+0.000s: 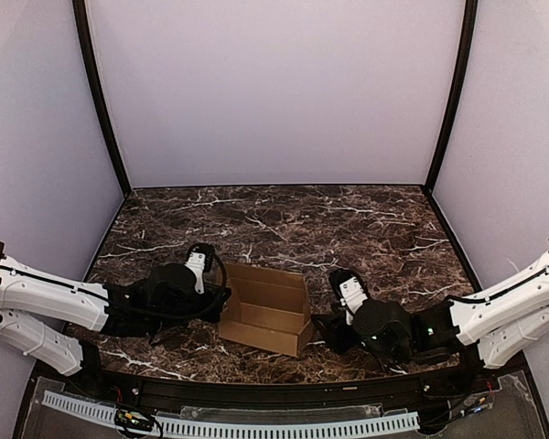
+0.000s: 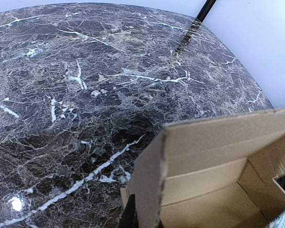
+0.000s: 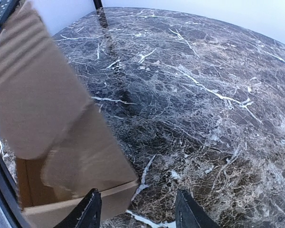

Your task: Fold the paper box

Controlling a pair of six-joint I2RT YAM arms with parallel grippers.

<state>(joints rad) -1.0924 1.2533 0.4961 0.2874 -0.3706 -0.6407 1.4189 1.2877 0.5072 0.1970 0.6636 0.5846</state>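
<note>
Half-folded brown paper box is sitting on the veined marble table's near middle. Right end effector is gaping open beside its corner; left end effector's state: shut.

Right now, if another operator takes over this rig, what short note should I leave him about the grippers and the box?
Left gripper: at the left wall of the paper box. One finger shows outside that wall; the gripper is shut.
Right gripper: open, low over the table, at a corner on the box's right side, not clamped on it.
Box: on the table near the front edge, between the two arms.
Done: the walls stand up, giving a tray shape.
Left: the top is open; probably the other flaps must be folded in and the box closed.
</note>
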